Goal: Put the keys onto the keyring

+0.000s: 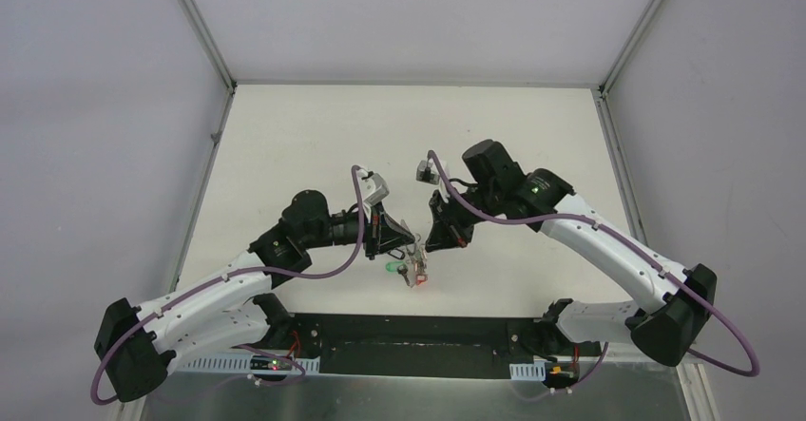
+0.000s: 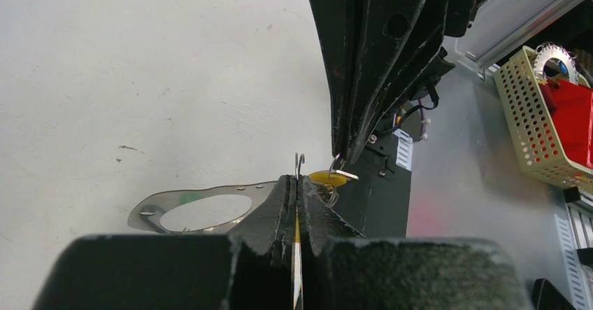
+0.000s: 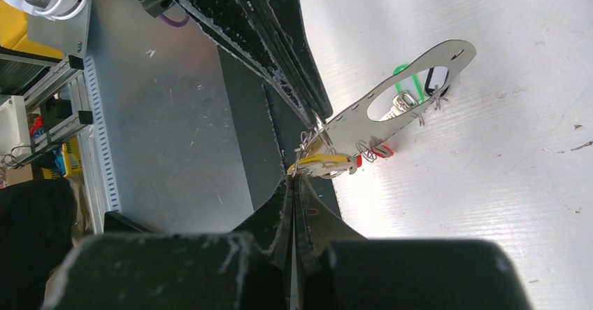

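From above, the left claw [image 1: 406, 242] and right claw [image 1: 433, 240] meet tip to tip, both shut, with the keys [image 1: 412, 271] dangling just under them. Bare counter [image 1: 314, 136] lies beyond, its edge close behind. Left wrist: the left claw pinches the keyring [image 2: 150, 208] rim, which looks thin, stiff and slippery. Right wrist: the right claw seems to pinch the yellow key [image 3: 318, 161], tiny and light, best held near its top.

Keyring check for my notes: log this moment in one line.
left hand shut on keyring | right hand shut on yellow tag

Bright, even light, soft shadows; near fingers [image 2: 269, 215] blur in both wrist views.
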Robot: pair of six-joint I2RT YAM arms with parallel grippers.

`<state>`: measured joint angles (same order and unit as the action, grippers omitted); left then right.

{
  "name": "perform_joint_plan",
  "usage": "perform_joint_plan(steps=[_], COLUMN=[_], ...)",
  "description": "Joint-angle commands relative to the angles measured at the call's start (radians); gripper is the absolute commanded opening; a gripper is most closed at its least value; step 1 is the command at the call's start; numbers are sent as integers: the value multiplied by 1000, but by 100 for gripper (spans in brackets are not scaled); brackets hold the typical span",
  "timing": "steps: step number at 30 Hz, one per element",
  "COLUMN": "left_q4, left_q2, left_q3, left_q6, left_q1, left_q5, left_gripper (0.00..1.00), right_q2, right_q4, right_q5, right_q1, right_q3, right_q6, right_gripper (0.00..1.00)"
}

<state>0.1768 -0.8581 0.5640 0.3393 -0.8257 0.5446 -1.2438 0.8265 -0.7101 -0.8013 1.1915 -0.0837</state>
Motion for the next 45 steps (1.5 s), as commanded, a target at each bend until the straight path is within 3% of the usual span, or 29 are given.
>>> perform_joint_plan(steps=[1, 21, 45], left_q4=[46, 47, 47], left_q2=[-3, -22, -3], left_q3=[50, 62, 53], left_q6=[-3, 9, 2], left_q1=[-8, -10, -9], left_q5=[34, 73, 77], left_gripper=[0, 0, 0], right_q2=[2, -38, -34], right_q4=[-32, -30, 4], right_q5=[49, 63, 222], right_q1=[-12, -27, -30], right_q3=[57, 112, 75], right_q6=[-12, -11, 28], right_gripper=[0, 0, 0])
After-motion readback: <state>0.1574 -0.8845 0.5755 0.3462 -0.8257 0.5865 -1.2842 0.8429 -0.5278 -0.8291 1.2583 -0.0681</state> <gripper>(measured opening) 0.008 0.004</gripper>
